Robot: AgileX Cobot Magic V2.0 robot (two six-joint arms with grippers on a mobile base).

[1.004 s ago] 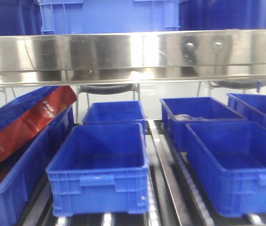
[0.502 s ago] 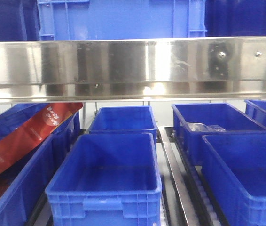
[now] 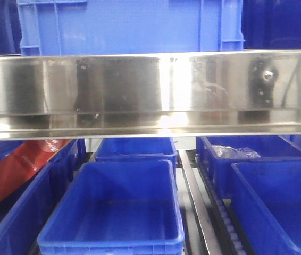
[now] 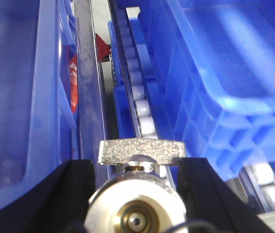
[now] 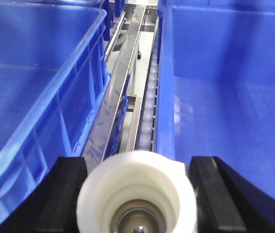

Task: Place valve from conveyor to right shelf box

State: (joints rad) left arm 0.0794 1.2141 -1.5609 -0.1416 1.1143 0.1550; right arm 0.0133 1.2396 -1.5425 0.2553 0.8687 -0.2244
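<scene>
Clamping a white valve (image 5: 136,182), the right gripper (image 5: 137,196) is hanging just left of the box (image 5: 225,111) and should be moving over it before opening; the left gripper (image 4: 137,191) is clamping a metal valve (image 4: 138,206).

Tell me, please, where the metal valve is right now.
Left wrist view, bottom centre: the metal valve is clamped between the left gripper's black fingers, with the roller track and blue bins beyond.
</scene>
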